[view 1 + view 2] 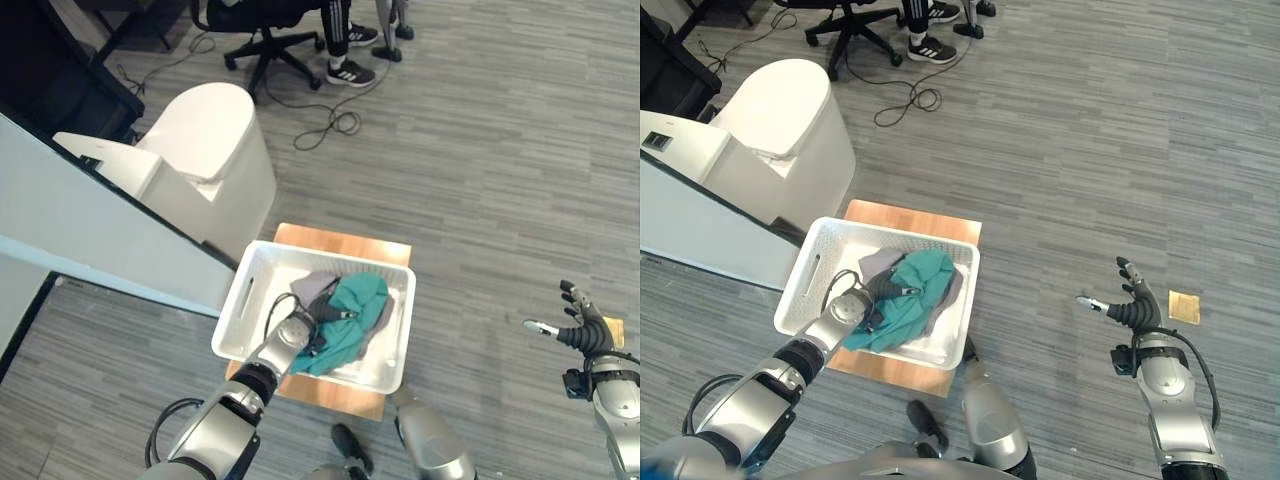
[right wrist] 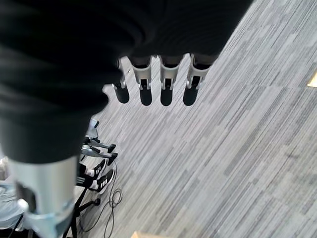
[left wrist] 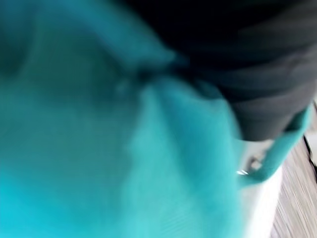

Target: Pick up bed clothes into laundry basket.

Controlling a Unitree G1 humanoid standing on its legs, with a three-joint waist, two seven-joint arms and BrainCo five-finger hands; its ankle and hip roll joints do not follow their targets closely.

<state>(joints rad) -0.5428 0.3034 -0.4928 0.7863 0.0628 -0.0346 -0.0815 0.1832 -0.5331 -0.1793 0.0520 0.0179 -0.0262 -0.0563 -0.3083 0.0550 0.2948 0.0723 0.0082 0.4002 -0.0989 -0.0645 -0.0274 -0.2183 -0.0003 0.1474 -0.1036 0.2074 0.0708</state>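
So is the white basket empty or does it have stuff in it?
Not empty. The white basket holds a crumpled teal garment and grey cloth.

Office: swivel chair (image 1: 262, 30), grey carpet (image 1: 500, 150)

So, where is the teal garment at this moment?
The teal garment lies inside the white laundry basket in front of the robot, over grey clothes, with the left hand reaching into it.

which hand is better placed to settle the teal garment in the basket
Left. The left hand is already down in the white basket on the teal garment; the right hand hangs open over bare floor, well aside.
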